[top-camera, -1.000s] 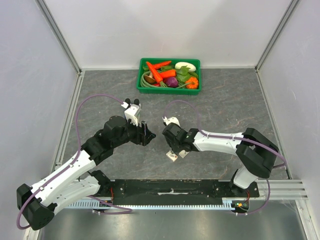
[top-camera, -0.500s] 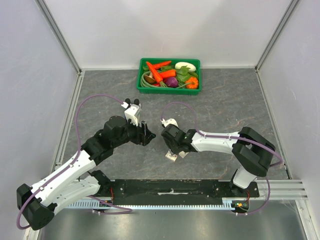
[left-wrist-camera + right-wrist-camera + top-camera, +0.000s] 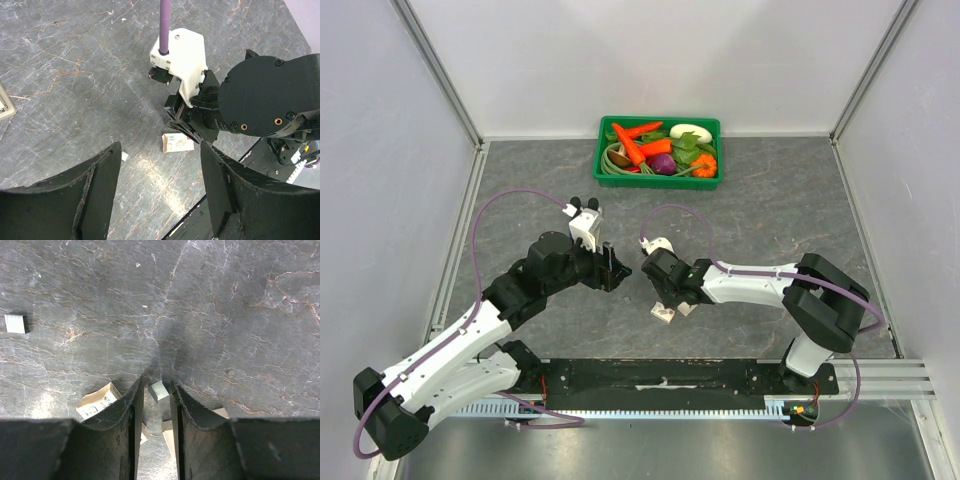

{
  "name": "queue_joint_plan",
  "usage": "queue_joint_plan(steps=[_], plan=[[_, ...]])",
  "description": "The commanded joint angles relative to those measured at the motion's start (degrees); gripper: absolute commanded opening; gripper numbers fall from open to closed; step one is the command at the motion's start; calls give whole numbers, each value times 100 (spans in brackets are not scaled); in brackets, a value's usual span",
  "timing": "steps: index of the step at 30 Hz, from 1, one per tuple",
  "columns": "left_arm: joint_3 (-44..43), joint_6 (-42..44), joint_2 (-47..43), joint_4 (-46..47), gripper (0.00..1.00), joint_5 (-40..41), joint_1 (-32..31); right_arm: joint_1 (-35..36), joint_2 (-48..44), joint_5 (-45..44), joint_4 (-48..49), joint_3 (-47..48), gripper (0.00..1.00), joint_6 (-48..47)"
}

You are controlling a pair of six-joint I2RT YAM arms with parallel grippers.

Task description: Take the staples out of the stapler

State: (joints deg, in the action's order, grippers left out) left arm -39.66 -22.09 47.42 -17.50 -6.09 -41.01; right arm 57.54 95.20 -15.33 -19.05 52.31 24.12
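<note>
Tabletop (image 3: 790, 200), grey and veined, carries it all, and both arms reach in over its middle. Well beyond both sets of fingers, at the far edge, sits a green tray (image 3: 660, 183) of toy vegetables, no part of this job.

The left fingers (image 3: 610, 267) hang spread wide and empty, pointed across at the other arm. The stapler (image 3: 664, 314) I can only half make out. Small cream-white cardboard boxes poke out just behind and to either side of the right fingers (image 3: 140, 392), with the rest hidden under that wrist.

Those right fingers are down at the tabletop and drawn close. In the narrow gap at their tips lies a short silvery strip of staples (image 3: 158, 390). Whether they pinch it yet I cannot tell. A second little block (image 3: 15, 323) lies well off to one side of them.

To my eye some staples are out of the stapler, and the step in hand is taking hold of this loose strip. Next it wants a gentle, square squeeze and a clean lift, since such a strip looks apt to slip or snap.
</note>
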Motion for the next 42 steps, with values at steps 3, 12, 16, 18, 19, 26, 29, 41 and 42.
queue_joint_plan(steps=[3,12,16,18,19,26,29,41,42], plan=[[-33,-112,-5,97,70,11,-38,21,-36,-40,-29,25,30,-56],[-59,-103,13,89,70,-7,-38,20,-168,-163,-125,42,19,-12],[-51,-103,13,89,70,-7,-29,21,-300,-303,-222,103,18,14],[-51,-94,22,89,70,2,-38,21,-387,-356,-310,147,17,14],[-42,-94,13,89,70,11,-29,21,-449,-374,-327,156,17,23],[-33,-103,-22,89,70,20,-29,21,-1002,-392,-626,200,17,128],[-33,-103,-22,88,70,20,-38,21,-1248,-392,-714,122,17,163],[-33,-120,-40,89,70,-7,-38,38,-1653,-330,-732,-459,17,462],[-33,-112,-40,89,70,-7,-38,38,-1680,-330,-714,-485,17,480]])
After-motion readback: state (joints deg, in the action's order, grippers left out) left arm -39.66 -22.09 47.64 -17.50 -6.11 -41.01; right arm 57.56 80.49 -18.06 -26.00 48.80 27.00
